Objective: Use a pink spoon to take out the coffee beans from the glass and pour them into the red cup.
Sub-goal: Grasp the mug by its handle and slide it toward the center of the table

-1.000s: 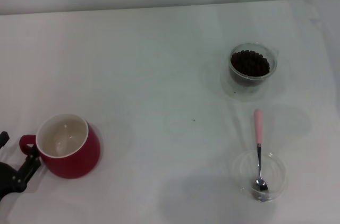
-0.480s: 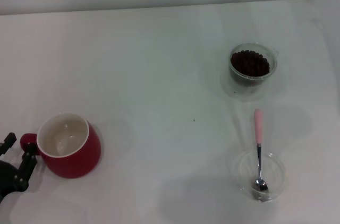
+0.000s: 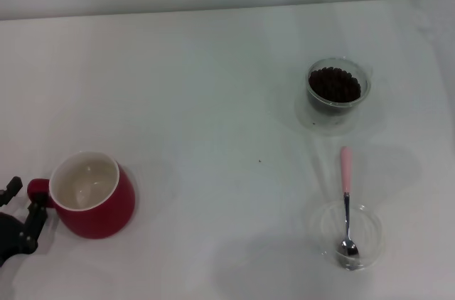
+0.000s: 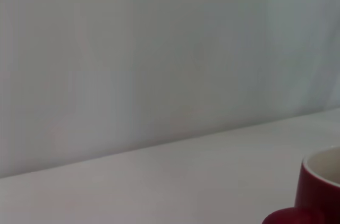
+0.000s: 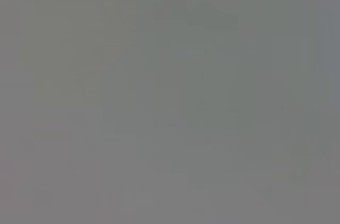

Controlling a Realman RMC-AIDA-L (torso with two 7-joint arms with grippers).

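Note:
The red cup (image 3: 92, 195) stands at the near left of the table, white inside and nothing in it, with its handle (image 3: 37, 188) pointing left. My left gripper (image 3: 23, 205) is right beside that handle at the picture's edge, partly open, and holds nothing. In the left wrist view an edge of the red cup (image 4: 320, 192) shows. At the far right the glass (image 3: 337, 92) is filled with coffee beans (image 3: 334, 84). The pink spoon (image 3: 345, 169) lies nearer, its metal bowl resting in a shallow clear dish (image 3: 369, 237). My right gripper is out of view.
The white table (image 3: 213, 101) runs back to a pale wall. The shallow clear dish sits at the near right, in front of the glass. The right wrist view is plain grey with nothing to make out.
My left gripper has partly closed beside the cup's handle. The cup shifted only slightly. Spoon, dish and glass have not moved.

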